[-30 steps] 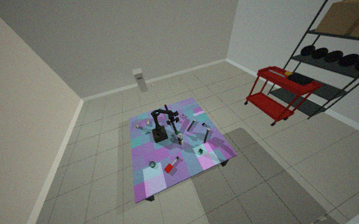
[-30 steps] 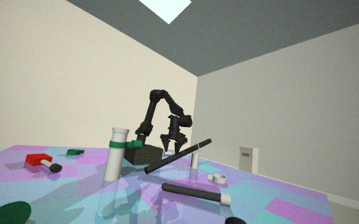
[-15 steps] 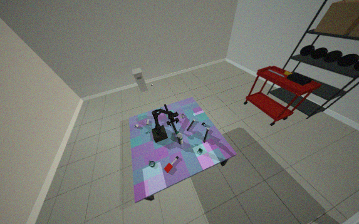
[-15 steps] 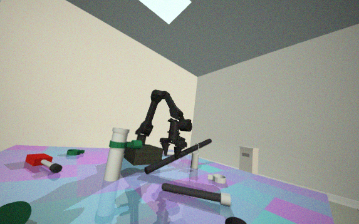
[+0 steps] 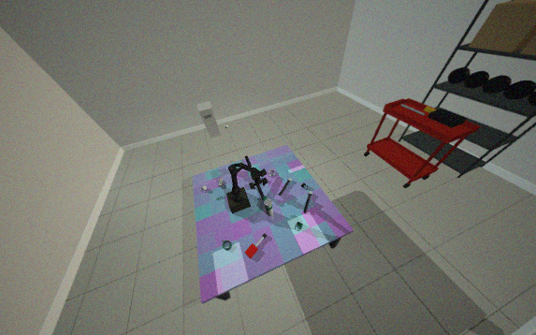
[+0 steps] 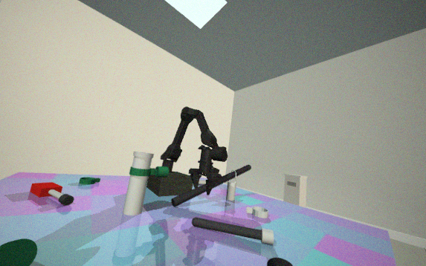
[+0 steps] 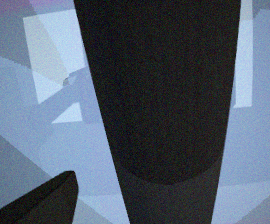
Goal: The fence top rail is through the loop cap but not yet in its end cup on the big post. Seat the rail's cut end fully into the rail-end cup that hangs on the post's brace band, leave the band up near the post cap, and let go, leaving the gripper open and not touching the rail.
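The tool [image 6: 204,183] hangs spread wide astride the dark rail [image 6: 211,185], gripping nothing. The rail slants up to the right through the loop cap [image 6: 232,174], its lower cut end well short of the green rail-end cup [image 6: 160,171] on the big post [image 6: 138,183].
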